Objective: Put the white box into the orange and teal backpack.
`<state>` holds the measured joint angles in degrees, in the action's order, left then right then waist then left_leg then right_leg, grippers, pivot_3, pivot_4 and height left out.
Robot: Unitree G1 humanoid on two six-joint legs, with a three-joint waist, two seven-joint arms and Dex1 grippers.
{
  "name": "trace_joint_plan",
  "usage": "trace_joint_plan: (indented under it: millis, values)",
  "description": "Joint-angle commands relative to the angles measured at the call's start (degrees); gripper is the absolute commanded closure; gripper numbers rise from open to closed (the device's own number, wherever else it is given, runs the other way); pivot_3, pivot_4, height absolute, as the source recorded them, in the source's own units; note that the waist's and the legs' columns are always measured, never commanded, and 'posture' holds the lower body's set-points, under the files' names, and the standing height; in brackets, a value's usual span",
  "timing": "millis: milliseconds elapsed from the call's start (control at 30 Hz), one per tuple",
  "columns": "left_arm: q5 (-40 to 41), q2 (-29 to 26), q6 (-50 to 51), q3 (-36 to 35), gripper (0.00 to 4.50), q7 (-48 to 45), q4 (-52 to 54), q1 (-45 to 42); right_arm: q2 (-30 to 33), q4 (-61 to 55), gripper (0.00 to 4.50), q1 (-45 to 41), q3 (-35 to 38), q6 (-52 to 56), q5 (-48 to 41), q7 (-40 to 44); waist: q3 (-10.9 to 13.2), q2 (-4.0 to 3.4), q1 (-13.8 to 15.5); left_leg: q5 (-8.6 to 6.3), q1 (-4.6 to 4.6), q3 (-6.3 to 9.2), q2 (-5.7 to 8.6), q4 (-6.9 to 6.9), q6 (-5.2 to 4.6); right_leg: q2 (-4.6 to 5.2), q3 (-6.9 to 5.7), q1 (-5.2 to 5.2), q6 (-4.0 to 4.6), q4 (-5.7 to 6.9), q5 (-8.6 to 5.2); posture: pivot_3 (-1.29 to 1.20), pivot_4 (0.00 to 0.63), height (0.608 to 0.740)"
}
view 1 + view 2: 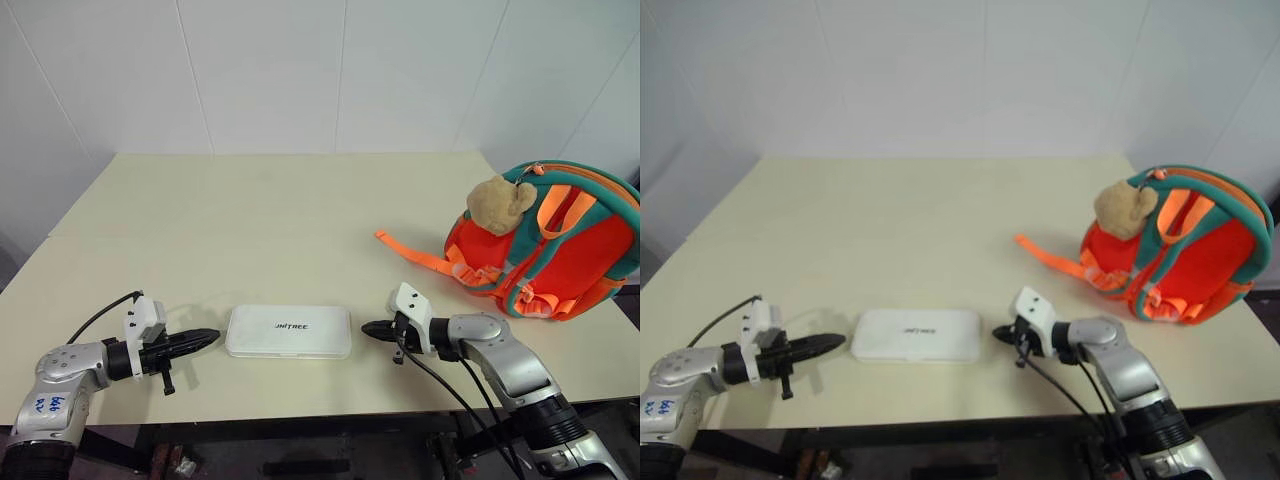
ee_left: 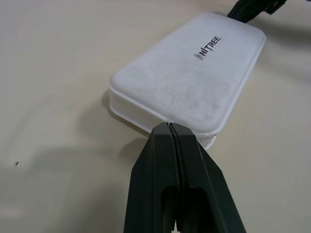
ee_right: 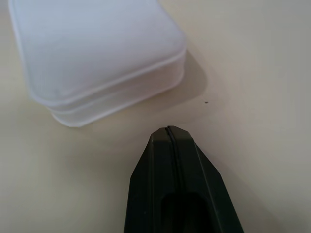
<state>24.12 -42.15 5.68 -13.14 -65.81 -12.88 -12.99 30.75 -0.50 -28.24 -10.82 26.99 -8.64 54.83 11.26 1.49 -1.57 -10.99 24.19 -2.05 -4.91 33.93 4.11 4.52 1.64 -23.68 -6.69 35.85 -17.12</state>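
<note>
The white box (image 1: 288, 331) lies flat near the table's front edge, dark lettering on its lid. My left gripper (image 1: 211, 336) is shut and empty, its tip just off the box's left end; the box (image 2: 189, 73) lies close ahead of those fingers (image 2: 170, 133). My right gripper (image 1: 367, 328) is shut too, holding nothing, a short gap from the box's right end (image 3: 102, 58). The orange and teal backpack (image 1: 555, 245) stands at the table's right side with a tan plush bear (image 1: 497, 203) hanging on it.
An orange strap (image 1: 415, 255) trails from the backpack toward the middle of the cream table (image 1: 280, 220). A white tiled wall rises behind. The table's front edge runs just below both arms.
</note>
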Motion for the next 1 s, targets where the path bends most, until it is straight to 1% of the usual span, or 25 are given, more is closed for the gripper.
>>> trace_joint_plan:
  millis: [33,200,400,567,1000]
  values:
    - [-1.2,0.7,-2.2,0.3,4.48,1.1,-1.6,-1.3,-0.5,-3.2,4.50,0.5,0.4,1.4,-1.1,-1.2,0.0,0.01,0.0,-0.01,0.00,-0.04,0.00,0.03,-0.01,0.00,0.05,0.01,-0.02,-0.01,0.01,0.00,0.150,0.740]
    - [-2.3,2.1,-3.4,1.3,4.48,2.5,-3.2,-2.5,-1.2,-3.6,4.50,0.7,-0.2,1.8,-1.1,-1.7,0.0,0.07,0.0,-0.05,0.00,-0.14,0.00,0.13,-0.09,0.00,0.16,0.00,-0.02,-0.02,0.02,0.00,0.150,0.740]
    - [-2.1,4.9,-2.1,4.3,4.48,2.4,-1.2,-2.9,-1.6,-2.8,4.50,0.3,-0.2,1.4,-1.1,-1.8,0.0,0.07,0.0,-0.11,0.00,-0.19,0.00,0.13,-0.15,0.00,0.20,0.00,-0.10,-0.03,0.06,0.00,0.150,0.740]
    - [-1.7,6.4,-0.9,5.8,4.48,2.3,0.8,-2.5,-0.2,-2.4,4.50,0.4,0.6,1.2,-1.2,-1.1,0.0,0.08,0.0,-0.12,0.00,-0.19,0.00,0.15,-0.16,0.00,0.21,0.00,-0.10,-0.02,0.07,0.00,0.150,0.740]
    - [-3.0,6.3,-2.0,5.7,4.48,3.7,0.1,-3.2,2.4,1.1,4.50,-1.3,1.2,-0.9,-1.0,0.6,-0.1,0.12,0.0,-0.12,0.00,-0.20,0.00,0.21,-0.16,0.00,0.24,0.01,-0.12,-0.02,0.08,0.00,0.150,0.740]
